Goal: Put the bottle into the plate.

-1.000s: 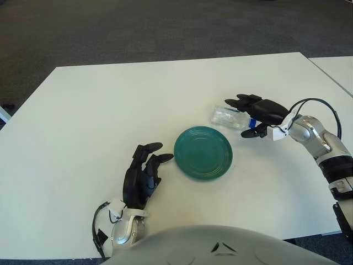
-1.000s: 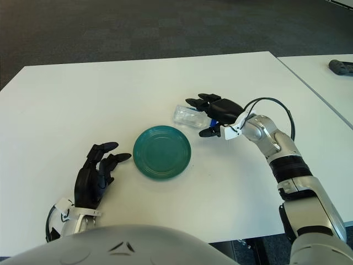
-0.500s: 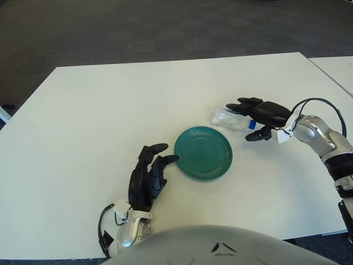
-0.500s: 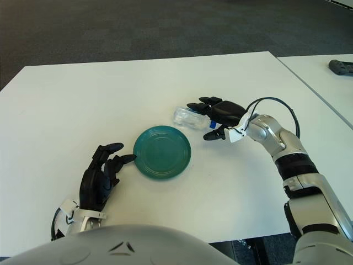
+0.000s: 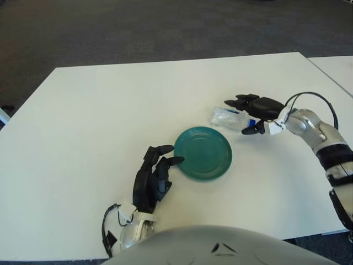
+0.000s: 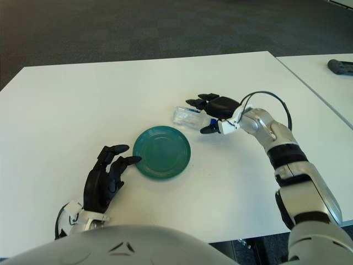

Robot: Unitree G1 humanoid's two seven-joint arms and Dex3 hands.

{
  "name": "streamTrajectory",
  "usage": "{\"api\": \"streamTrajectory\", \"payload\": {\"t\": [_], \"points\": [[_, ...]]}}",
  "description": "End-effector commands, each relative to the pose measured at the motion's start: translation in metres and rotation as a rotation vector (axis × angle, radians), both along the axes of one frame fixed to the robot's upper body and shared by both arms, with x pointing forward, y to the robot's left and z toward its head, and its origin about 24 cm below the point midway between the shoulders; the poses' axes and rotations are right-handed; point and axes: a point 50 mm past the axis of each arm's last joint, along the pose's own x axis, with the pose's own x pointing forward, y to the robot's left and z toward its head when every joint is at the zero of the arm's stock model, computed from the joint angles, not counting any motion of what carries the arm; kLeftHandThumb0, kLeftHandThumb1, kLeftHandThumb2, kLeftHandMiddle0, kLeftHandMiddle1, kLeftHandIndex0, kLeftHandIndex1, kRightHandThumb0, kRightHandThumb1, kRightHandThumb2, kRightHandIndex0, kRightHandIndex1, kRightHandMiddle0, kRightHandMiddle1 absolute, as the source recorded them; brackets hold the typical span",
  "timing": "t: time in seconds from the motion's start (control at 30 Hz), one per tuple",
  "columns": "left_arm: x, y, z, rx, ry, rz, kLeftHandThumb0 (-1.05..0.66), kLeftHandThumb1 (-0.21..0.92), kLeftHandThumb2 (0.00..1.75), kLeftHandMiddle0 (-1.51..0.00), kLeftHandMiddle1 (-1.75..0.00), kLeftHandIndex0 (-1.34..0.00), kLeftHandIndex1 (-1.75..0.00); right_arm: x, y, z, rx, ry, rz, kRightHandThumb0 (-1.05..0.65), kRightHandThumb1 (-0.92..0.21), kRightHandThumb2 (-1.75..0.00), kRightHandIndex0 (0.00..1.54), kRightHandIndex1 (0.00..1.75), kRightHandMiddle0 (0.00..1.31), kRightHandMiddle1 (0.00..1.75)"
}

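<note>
White table (image 5: 83, 121): green plate (image 5: 203, 152) empty.

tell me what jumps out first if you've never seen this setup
The green plate in the middle of the white table draws the eye. Just behind it to the right, the right hand hovers open by a clear bottle lying on its side. The left hand shows beside the plate's left edge.

White table in foreground. Dark grey carpet floor (image 5: 165, 27) beyond. Second white table (image 6: 325, 83) at right, dark object (image 6: 341, 67) on it.
</note>
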Motion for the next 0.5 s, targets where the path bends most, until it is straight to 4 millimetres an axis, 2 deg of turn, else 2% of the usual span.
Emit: {"api": "streamTrajectory", "payload": {"t": [0.0,0.47], "points": [[-0.001,-0.006,0.001,-0.028,0.013,0.004,-0.87,0.92,0.7,-0.69,-1.06,-0.41,-1.24,0.011,0.01,0.001,-0.005,-0.016,-0.009,-1.05,-0.92,-0.68,0.0,0.0,0.0,0.0],[-0.006,-0.018,0.005,-0.019,0.017,-0.011,-0.86,0.92,0.72,-0.69,-1.1,-0.42,-1.26,0.018,0.018,-0.009,-0.026,-0.007,-0.009,-1.05,-0.92,-0.68,0.0,0.0,0.0,0.0]]}}
